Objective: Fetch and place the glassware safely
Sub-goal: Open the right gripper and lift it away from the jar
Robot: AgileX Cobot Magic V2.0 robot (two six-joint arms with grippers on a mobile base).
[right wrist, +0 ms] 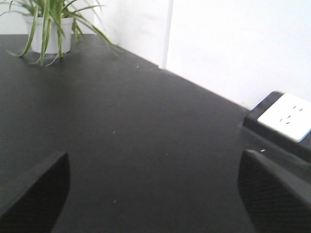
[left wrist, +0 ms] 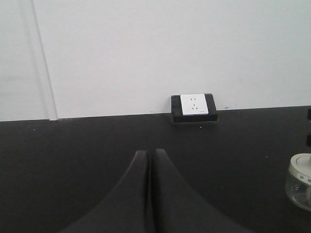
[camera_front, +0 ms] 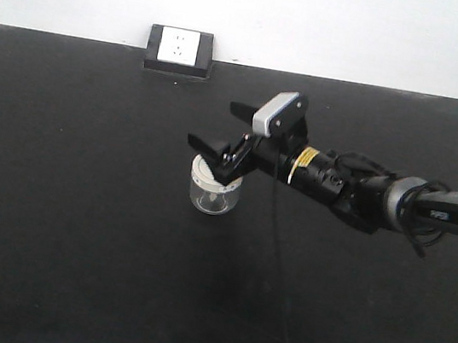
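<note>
Exterior front-facing view: the glass jar stands upright on the black table, lid on, near the middle and well in front of the wall socket block. My right gripper hangs over the jar's lid with jaws spread wide; I cannot tell whether the lower finger touches the lid. Right wrist view shows both fingertips far apart with bare table between them, and the jar is not visible there. Left gripper has its jaws pressed together and holds nothing; it sits raised above the table, off to one side of the jar.

Judgement: I am at the approach stage of the fetch, grasp not yet made. Next move calls for lowering until the jaws straddle the glass body below the lid, then a gentle closing.
</note>
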